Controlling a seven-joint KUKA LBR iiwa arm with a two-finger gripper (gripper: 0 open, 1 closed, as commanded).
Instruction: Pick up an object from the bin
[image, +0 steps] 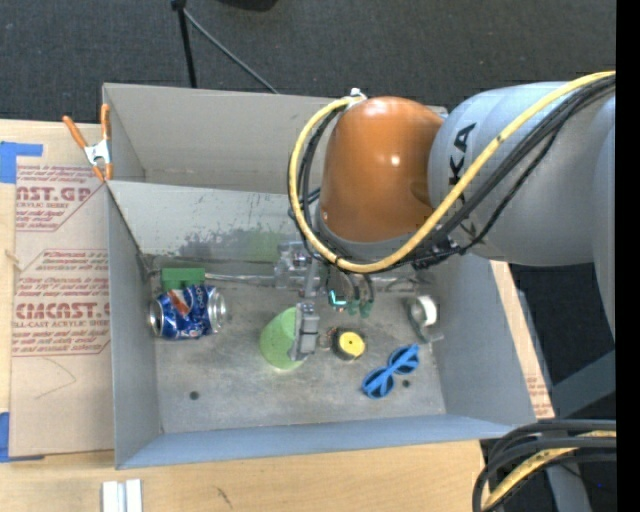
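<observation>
My gripper (305, 338) hangs low in the middle of the bin, below the orange cover. Its visible finger rests against the right edge of a light green rounded thing (279, 342) lying on the bin floor. Just right of it lies a small dark disc (349, 345) with a yellow centre. Blue toy glasses (390, 371) lie further right, toward the front.
A crushed blue soda can (184, 311) lies at the left with a green block (182, 277) behind it. A small silver roll (424, 311) sits at the right. The arm and its cables cover the bin's back right.
</observation>
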